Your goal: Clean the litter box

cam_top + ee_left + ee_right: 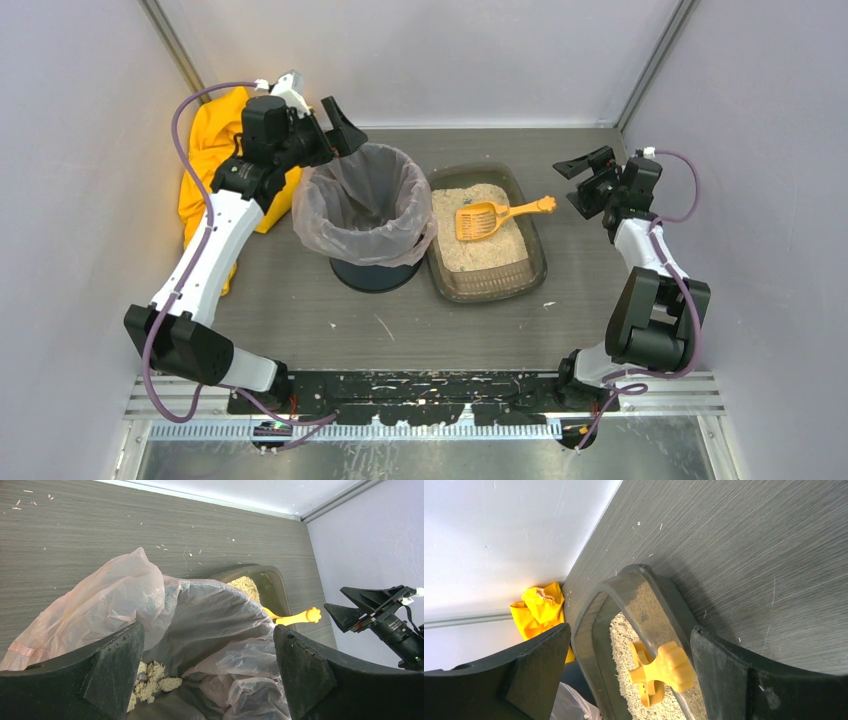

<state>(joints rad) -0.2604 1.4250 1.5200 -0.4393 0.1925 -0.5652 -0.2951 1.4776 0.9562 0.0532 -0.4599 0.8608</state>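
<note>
The litter box (492, 290), a shallow dark tray of beige litter, sits right of centre. An orange scoop (482, 220) lies on the litter, its handle resting over the right rim. My right gripper (576, 186) hovers open just right of that handle. In the right wrist view the handle end (669, 667) lies between the spread fingers of the right gripper (634, 675), with nothing gripped, above the litter box rim (589, 630). My left gripper (318, 108) is open over the bin's far edge. The left gripper (207, 680) looks down into the bag from above.
A round bin with a clear bag liner (368, 205) stands left of the tray, with litter clumps (150, 680) at its bottom. A yellow cloth (208, 150) is bunched in the far left corner. Walls close in on three sides. Litter crumbs dot the table.
</note>
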